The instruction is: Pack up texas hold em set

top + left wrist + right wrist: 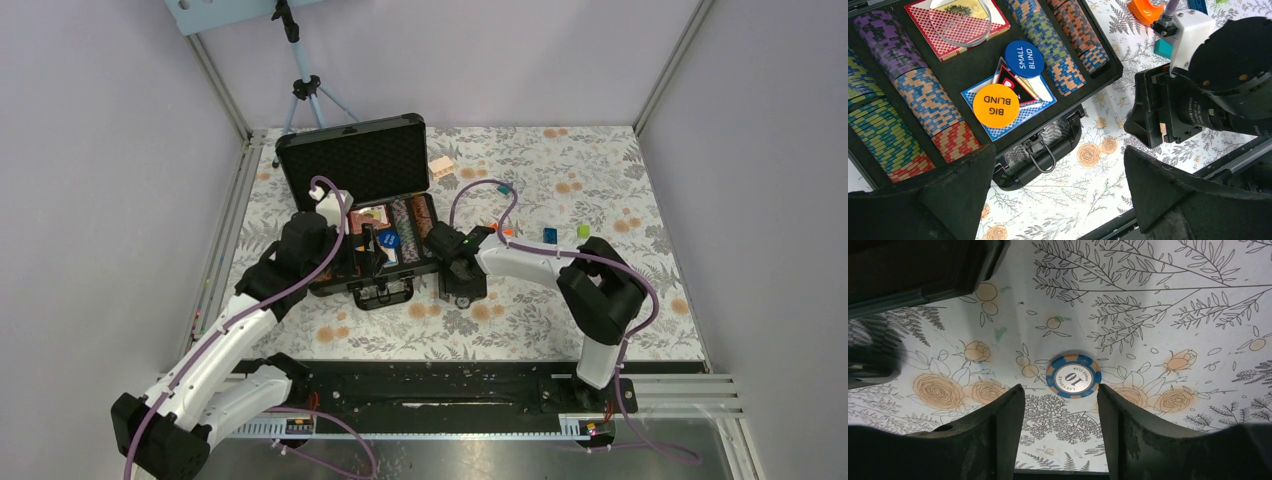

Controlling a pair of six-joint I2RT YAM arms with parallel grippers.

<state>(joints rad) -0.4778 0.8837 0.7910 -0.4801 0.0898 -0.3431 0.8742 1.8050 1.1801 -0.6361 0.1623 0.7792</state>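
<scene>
The black briefcase (pixel 352 165) lies open at the table's back left. In the left wrist view its tray (pixel 963 75) holds rows of striped chips (pixel 923 100), a red card deck (pixel 955 20), a blue deck, an orange BIG BLIND disc (pixel 996 105) and a blue SMALL BLIND disc (pixel 1024 58). My left gripper (pixel 1060 175) is open and empty above the case's handle (pixel 1043 155). My right gripper (pixel 1060 395) is open, low over the cloth just right of the case. A loose blue "10" chip (pixel 1073 376) lies flat just beyond its fingertips.
An orange curved block (pixel 1144 10) and a teal block (pixel 1163 48) lie right of the case. Small blue (pixel 550 235) and green (pixel 583 231) blocks lie further right, and a peach block (pixel 441 166) lies further back. A tripod (pixel 305 85) stands behind the case.
</scene>
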